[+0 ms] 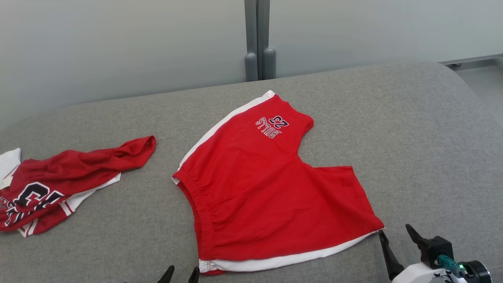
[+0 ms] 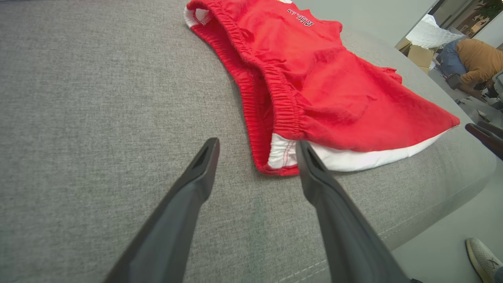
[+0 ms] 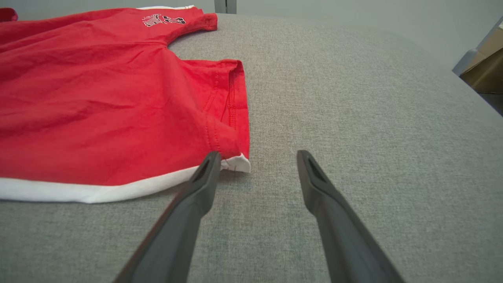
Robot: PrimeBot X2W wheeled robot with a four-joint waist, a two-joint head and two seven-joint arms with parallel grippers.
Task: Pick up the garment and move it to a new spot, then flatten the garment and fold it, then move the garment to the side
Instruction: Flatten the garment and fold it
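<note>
Roughly centred on the grey woven cushion top (image 1: pixel 412 129): one pair of red shorts (image 1: pixel 271 184), spread flat. Soft jersey knit, gathered elastic waistband facing left, white stripe down each side, dark "BULLS 23" print on the far leg. A few shallow creases run across the near leg.

Count: two garments. The second is a crumpled red-and-white shirt (image 1: pixel 67 177) at the left edge, well apart from the shorts. Two grippers, two long dark tapered fingers each.

Left gripper (image 1: pixel 183 269): fingers spread wide, nothing between them, low at the waistband's near corner. Its right fingertip sits at the white seam there; cannot tell if it touches. Right gripper (image 1: pixel 394 229): likewise spread and empty, its left fingertip just beside the near leg's hem corner.

Open room: a broad bare stretch right of the shorts and a strip between the garments. Near edge is rounded and stitched, dropping to the floor. A shoe (image 2: pixel 483 257) stands there.
</note>
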